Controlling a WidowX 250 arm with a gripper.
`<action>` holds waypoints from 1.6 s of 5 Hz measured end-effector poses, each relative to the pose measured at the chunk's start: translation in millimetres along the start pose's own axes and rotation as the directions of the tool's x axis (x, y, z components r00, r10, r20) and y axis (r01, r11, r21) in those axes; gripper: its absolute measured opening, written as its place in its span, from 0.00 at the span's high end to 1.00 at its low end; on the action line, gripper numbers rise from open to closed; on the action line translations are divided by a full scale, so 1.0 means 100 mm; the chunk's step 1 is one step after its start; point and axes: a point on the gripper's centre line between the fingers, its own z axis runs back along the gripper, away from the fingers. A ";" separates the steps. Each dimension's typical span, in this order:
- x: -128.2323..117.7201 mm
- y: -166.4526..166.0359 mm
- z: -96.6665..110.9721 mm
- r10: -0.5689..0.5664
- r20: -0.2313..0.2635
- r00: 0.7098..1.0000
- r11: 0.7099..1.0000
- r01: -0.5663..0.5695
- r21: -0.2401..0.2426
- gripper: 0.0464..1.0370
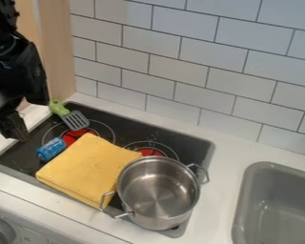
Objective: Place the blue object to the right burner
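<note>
The black gripper [12,125] hangs at the left, over the stove's left edge, above and to the left of the blue object. That blue object [50,149], a small cylinder like a can, lies on its side on the left part of the black stove [189,148], against the yellow cloth's left edge. The right burner [152,151] shows a strip of red and part of its ring; a metal pot and the cloth's corner hide the rest.
A folded yellow cloth [91,167] covers the stove's middle. The metal pot [158,193] stands at the front right, handles outward. A green-handled spatula [75,120] lies at the back left. There is a grey sink [244,190] at right and a tiled wall [180,71] behind.
</note>
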 end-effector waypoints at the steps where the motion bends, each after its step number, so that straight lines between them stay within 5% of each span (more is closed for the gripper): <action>1: 0.01 -0.01 -0.10 -0.013 0.013 1.000 1.000 0.013 -0.023 0.04; 2: 0.04 0.07 -0.21 -0.020 0.056 0.998 0.999 0.021 -0.029 0.04; 6: -0.07 0.13 -0.62 -0.060 0.041 0.997 0.985 0.066 -0.158 0.04; 8: 0.02 0.16 -0.70 -0.106 0.045 0.993 0.978 0.112 -0.177 0.10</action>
